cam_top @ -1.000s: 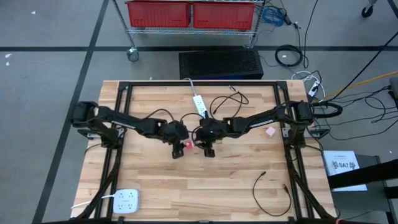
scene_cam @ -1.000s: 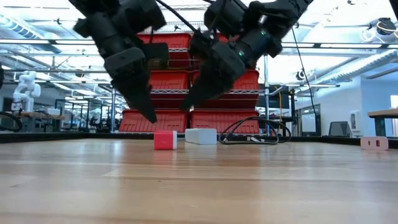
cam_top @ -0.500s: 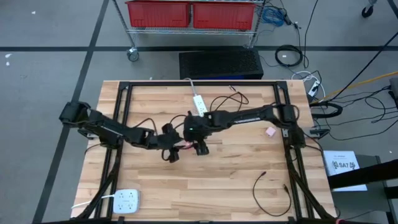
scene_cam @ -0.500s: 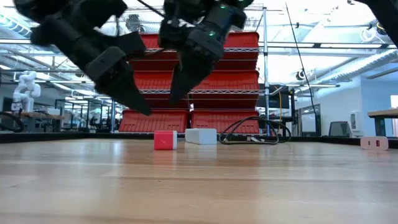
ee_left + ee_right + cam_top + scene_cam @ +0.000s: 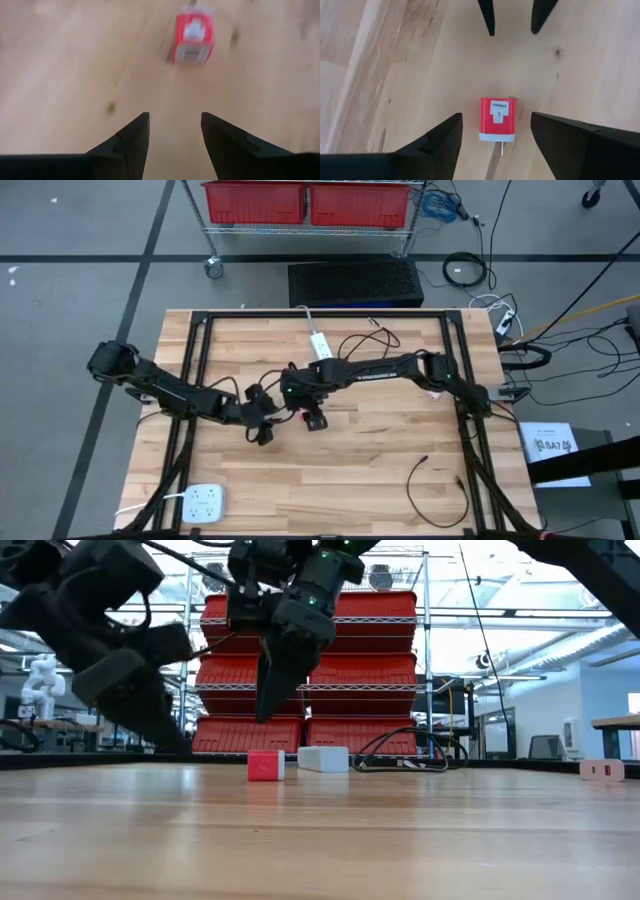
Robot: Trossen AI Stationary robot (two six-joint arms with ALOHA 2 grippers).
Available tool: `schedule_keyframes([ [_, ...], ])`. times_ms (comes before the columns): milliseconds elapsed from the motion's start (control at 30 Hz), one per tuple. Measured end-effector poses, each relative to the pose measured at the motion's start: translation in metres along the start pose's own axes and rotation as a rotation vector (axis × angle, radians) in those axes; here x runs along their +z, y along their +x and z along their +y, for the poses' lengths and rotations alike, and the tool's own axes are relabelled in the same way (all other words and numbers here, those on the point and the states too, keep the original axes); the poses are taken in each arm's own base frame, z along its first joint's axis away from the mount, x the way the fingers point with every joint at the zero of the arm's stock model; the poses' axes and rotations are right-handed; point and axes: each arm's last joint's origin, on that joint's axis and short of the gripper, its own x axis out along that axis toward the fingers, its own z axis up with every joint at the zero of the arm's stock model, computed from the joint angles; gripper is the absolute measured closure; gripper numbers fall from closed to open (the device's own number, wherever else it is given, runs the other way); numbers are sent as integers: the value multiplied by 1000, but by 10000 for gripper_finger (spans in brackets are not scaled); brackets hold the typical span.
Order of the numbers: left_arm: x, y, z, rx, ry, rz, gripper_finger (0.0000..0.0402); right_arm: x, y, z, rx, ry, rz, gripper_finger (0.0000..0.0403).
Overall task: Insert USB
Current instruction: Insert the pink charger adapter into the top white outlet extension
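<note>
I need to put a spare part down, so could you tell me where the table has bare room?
The near middle is bare, between the white outlet block and the black cable. It is crowded at the centre, where both open grippers, left and right, flank the red charger, and behind, by the power strip.

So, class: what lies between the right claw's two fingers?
The red USB charger lies on the bare wooden table in the gap of the open right claw, untouched; the right wrist view shows it.
</note>
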Motion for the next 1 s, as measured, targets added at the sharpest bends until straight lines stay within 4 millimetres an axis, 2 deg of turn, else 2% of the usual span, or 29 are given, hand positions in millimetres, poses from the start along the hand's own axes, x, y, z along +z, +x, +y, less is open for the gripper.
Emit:
schedule_keyframes([
  [133,-5,0,2,14,-14,52,216,0,-18,2,-3,4,-9,174],
  [233,-10,0,5,27,-22,109,221,-6,-24,4,13,25,56,174],
  [467,-17,-2,4,62,-10,112,265,-25,-32,7,57,64,233,174],
  [667,-26,-2,8,61,-38,18,316,-15,-23,4,34,35,106,174],
  [833,-26,-8,11,-15,-50,-92,387,-8,-16,1,-28,-40,11,177],
  [1000,-27,-16,14,-89,-75,-192,392,-3,-13,3,-83,-119,-29,205],
])
